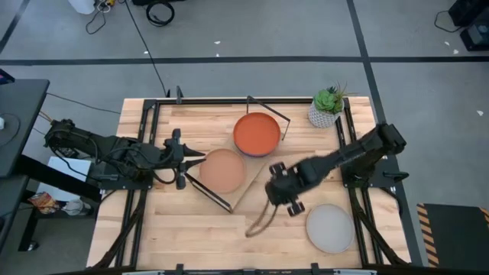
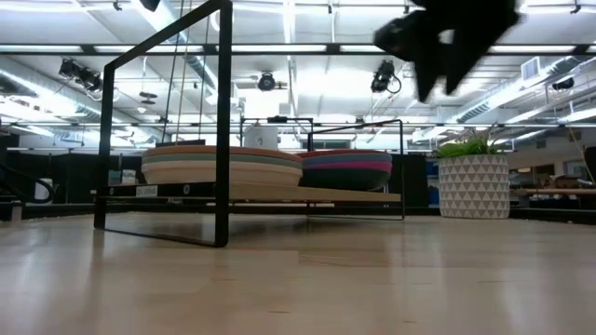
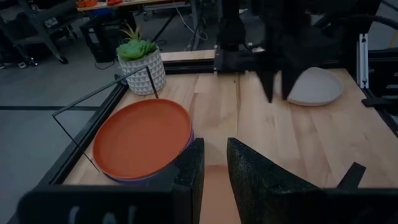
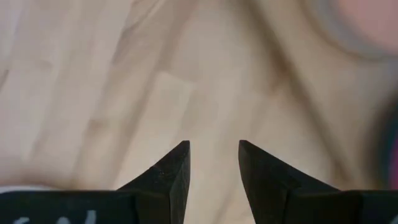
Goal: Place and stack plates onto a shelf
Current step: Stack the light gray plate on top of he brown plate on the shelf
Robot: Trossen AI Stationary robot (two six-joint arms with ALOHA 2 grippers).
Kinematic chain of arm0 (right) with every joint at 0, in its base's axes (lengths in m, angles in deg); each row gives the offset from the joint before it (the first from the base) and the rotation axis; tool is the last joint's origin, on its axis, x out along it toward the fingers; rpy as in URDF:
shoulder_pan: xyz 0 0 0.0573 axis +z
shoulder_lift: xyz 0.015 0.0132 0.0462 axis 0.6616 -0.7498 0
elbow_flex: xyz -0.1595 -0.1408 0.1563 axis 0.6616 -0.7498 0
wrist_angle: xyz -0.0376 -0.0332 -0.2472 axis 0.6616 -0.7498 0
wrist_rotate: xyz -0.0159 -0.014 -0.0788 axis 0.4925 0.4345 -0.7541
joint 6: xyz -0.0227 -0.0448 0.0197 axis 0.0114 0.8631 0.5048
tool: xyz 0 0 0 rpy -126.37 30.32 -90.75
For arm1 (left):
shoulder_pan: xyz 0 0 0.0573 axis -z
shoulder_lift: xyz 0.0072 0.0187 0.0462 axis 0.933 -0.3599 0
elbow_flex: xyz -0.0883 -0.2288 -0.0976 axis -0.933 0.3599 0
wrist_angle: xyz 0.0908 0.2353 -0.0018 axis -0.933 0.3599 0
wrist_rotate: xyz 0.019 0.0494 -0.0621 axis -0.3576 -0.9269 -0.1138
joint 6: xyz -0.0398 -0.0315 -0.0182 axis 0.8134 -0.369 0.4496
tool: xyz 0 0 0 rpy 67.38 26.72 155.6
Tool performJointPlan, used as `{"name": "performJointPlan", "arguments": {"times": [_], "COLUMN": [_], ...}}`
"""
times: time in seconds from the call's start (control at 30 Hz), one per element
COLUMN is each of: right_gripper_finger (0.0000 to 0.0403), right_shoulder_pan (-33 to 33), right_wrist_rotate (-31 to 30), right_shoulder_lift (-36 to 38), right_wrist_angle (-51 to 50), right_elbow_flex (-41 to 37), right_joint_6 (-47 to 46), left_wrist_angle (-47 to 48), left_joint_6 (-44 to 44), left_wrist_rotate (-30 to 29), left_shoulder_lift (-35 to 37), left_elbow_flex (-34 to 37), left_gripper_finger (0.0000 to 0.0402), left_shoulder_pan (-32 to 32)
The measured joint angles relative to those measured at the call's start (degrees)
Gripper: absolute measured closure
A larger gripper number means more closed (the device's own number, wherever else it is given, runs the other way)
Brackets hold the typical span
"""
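The right gripper [image 1: 276,192], a little open and holding nothing, hangs between the round orange plate [image 1: 257,133] and the grey plate [image 1: 330,228]

- A robotics lab or workshop.
- Grey floor [image 1: 252,30] marked with dark tape lines, loose cables [image 1: 159,11] lying on it.
- Open ceiling with strip lights [image 2: 307,48] and far workbenches [image 3: 134,5].

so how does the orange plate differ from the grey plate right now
The round matte orange plate sits on the light-wood shelf, topping a stack of other plates; the round matte grey plate lies alone on the planked wooden tabletop, off the shelf. The orange one is near the white-potted plant, the grey one at the table's opposite edge near the right claw. Both are round, shallow and look alike in size.
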Motion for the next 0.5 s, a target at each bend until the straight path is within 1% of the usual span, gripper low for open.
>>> {"name": "performJointPlan", "arguments": {"times": [0.17, 0.3, 0.4, 0.5], "right_gripper_finger": [0.0261, 0.0260, 0.0260, 0.0260], "right_shoulder_pan": [6.44, 10.16, 11.33, 11.40], "right_wrist_rotate": [-0.40, -0.41, 0.41, 3.34], "right_shoulder_lift": [0.00, 0.00, 0.00, 0.00], "right_wrist_angle": [1.05, 0.74, 0.65, 0.67], "right_elbow_flex": [-5.74, -11.17, -15.31, -18.23], "right_joint_6": [-9.25, -15.29, -18.45, -19.30], "left_wrist_angle": [0.93, 1.06, 1.07, 1.10], "left_joint_6": [0.25, 0.36, 0.39, 0.41], "left_wrist_rotate": [0.02, 0.04, 0.04, 0.14], "left_shoulder_lift": [-0.02, -0.02, -0.02, -0.02], "left_elbow_flex": [0.00, 0.00, 0.00, 0.00], "left_gripper_finger": [0.0324, 0.0324, 0.0324, 0.0324], "left_shoulder_pan": [0.00, 0.00, 0.00, -0.02]}}
